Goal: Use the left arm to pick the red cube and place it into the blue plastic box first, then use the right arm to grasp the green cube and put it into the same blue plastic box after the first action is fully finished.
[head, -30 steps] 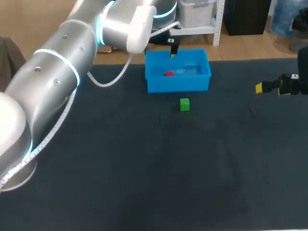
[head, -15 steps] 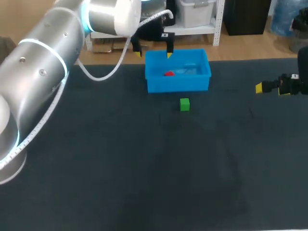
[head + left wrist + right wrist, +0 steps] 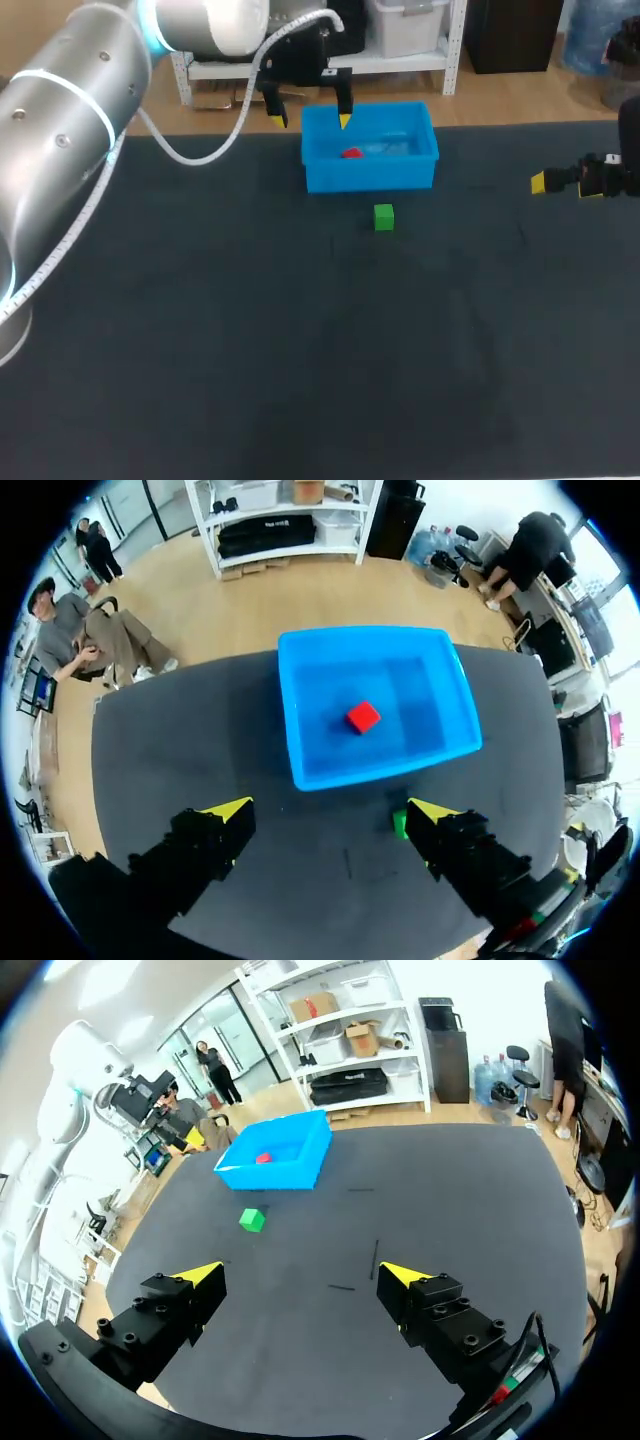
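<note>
Before the blue plastic box (image 3: 370, 176), the likely light, rigid green cube (image 3: 384, 217) is awaiting a flat-sided pinch, left gripper (image 3: 311, 120) and right gripper (image 3: 302, 1273) both gaping open.

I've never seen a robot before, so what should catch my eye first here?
The bright blue plastic box at the table's far edge, with a red cube lying inside. A green cube sits alone on the dark table just in front of it, and the big silver left arm holds its yellow-tipped pincer open near the box.
</note>
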`<state>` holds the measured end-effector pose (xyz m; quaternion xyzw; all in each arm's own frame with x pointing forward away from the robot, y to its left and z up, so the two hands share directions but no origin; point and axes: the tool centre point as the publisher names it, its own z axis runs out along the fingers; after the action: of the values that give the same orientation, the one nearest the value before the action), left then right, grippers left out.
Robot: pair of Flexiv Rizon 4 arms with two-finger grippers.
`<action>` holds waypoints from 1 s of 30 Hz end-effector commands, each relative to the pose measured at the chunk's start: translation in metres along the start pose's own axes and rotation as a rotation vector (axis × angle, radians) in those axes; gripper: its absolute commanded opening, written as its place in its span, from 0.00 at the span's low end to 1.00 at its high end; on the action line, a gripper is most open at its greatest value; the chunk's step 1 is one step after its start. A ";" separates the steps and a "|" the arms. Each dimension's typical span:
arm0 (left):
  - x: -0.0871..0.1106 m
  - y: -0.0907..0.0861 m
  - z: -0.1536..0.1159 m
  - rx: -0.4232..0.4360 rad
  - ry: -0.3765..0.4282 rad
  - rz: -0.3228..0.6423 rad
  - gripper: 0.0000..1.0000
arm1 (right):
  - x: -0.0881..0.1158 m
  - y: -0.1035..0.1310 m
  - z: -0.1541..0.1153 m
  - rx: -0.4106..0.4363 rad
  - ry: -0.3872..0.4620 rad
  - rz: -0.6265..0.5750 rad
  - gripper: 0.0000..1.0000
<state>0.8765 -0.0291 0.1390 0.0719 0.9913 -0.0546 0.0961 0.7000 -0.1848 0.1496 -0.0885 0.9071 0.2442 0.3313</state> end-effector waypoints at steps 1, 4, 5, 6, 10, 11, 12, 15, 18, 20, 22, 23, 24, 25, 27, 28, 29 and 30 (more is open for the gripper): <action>0.002 0.004 -0.002 0.021 0.078 0.001 1.00 | 0.000 0.000 0.000 0.002 0.001 0.000 1.00; 0.010 0.005 -0.003 0.036 0.070 0.005 1.00 | 0.000 0.000 0.000 0.002 0.001 0.000 1.00; 0.012 0.005 -0.003 0.042 0.069 0.006 1.00 | 0.000 0.000 0.000 0.002 0.001 0.000 1.00; 0.014 0.006 -0.003 0.046 0.067 0.005 1.00 | 0.000 0.000 0.000 0.002 0.001 0.000 1.00; 0.022 0.008 -0.003 0.060 0.063 0.002 1.00 | 0.000 0.000 0.000 0.002 0.001 0.000 1.00; 0.024 0.008 -0.003 0.064 0.060 0.002 1.00 | 0.000 0.000 0.000 0.002 0.001 0.000 1.00; 0.026 0.008 -0.003 0.068 0.058 0.004 1.00 | 0.000 0.000 0.000 0.002 0.001 0.000 1.00; 0.030 0.009 -0.005 0.078 0.049 0.007 1.00 | 0.000 0.000 0.000 0.002 0.001 0.000 1.00; 0.034 0.009 -0.006 0.086 0.039 0.012 1.00 | 0.000 0.000 0.000 0.002 0.001 0.000 1.00; 0.036 0.010 -0.007 0.094 0.028 0.012 1.00 | 0.000 0.000 0.000 0.002 0.001 0.000 1.00; 0.039 0.010 -0.009 0.100 0.020 0.013 1.00 | 0.000 0.000 0.000 0.002 0.001 0.000 1.00; 0.041 0.010 -0.009 0.105 0.015 0.014 1.00 | 0.000 0.000 0.000 0.002 0.001 0.000 1.00; 0.042 0.010 -0.010 0.109 0.011 0.016 1.00 | 0.000 0.000 0.000 0.002 0.001 0.000 1.00; 0.044 0.010 -0.010 0.114 0.004 0.019 1.00 | 0.000 0.000 0.000 0.002 0.001 0.000 1.00; 0.047 0.010 -0.011 0.124 -0.004 0.020 1.00 | 0.000 0.000 0.000 0.002 0.001 0.000 1.00; 0.049 0.010 -0.011 0.130 -0.009 0.022 1.00 | 0.000 0.000 0.000 0.002 0.001 0.000 1.00; 0.051 0.010 -0.011 0.132 -0.011 0.023 1.00 | 0.000 0.000 0.000 0.002 0.001 0.000 1.00; 0.053 0.010 -0.011 0.139 -0.017 0.023 1.00 | 0.000 0.000 0.000 0.002 0.001 0.000 1.00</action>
<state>0.8402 -0.0186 0.1417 0.0948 0.9881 -0.1105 0.0487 0.7000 -0.1848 0.1496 -0.0885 0.9071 0.2442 0.3313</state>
